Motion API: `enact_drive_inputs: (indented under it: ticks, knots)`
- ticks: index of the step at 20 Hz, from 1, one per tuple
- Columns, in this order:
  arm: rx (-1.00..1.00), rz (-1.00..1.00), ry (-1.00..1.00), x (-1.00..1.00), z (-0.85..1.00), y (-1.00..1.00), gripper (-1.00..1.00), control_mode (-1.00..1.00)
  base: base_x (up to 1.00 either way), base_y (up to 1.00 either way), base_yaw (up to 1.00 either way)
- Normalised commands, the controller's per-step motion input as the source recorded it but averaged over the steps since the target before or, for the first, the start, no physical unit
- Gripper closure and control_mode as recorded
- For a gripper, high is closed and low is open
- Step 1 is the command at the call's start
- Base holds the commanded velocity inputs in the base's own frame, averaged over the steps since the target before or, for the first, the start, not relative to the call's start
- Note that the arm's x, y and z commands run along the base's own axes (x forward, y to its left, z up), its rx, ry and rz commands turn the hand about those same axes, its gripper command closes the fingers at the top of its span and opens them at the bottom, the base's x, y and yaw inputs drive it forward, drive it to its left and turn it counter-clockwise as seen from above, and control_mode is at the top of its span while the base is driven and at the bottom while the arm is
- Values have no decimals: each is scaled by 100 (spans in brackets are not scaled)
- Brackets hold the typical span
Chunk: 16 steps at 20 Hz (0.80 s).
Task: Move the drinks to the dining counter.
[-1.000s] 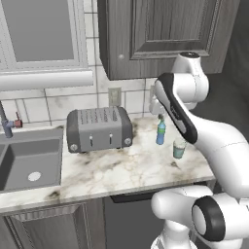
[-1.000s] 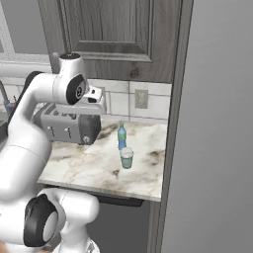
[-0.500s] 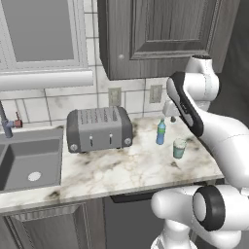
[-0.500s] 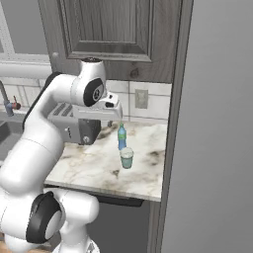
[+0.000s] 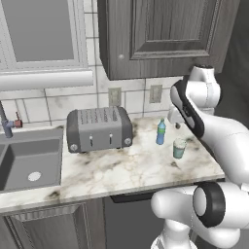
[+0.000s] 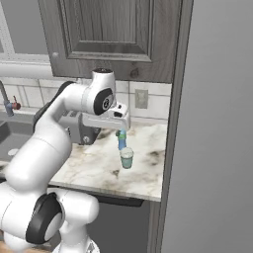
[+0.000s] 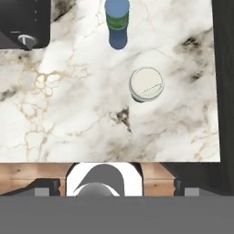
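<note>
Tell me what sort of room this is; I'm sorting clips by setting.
A kitchen, in simulation by the look of it. A marble worktop carries a grey toaster, a sink with a tap is set into it on one side, and dark wood cabinets hang above a tiled wall.

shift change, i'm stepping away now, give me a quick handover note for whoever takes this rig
Gripper: open and empty, held high over the right end of the marble worktop, looking down on both drinks.
Slim blue bottle with green cap: upright on the worktop, to the right of the grey toaster.
Short teal cup with pale lid: upright, nearer the front edge than the bottle, apart from it.
Done: nothing moved yet; both drinks are on the worktop.
Left: pick up each drink and carry it to the dining counter.
</note>
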Motion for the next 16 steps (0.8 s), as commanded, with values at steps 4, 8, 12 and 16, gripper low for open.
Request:
enact_drive_inputs:
  ticks: [4,8,12,16]
  knots:
    - [0,-6,0,6,-22,-15,-100,-100,0,0,0]
    - [0,-8,0,0,-26,-10,-100,-100,0,0,0]
    - [-1,-8,1,0,-28,-8,-100,-100,0,0,0]
    - [-2,-7,0,4,-28,-7,-100,-100,0,0,0]
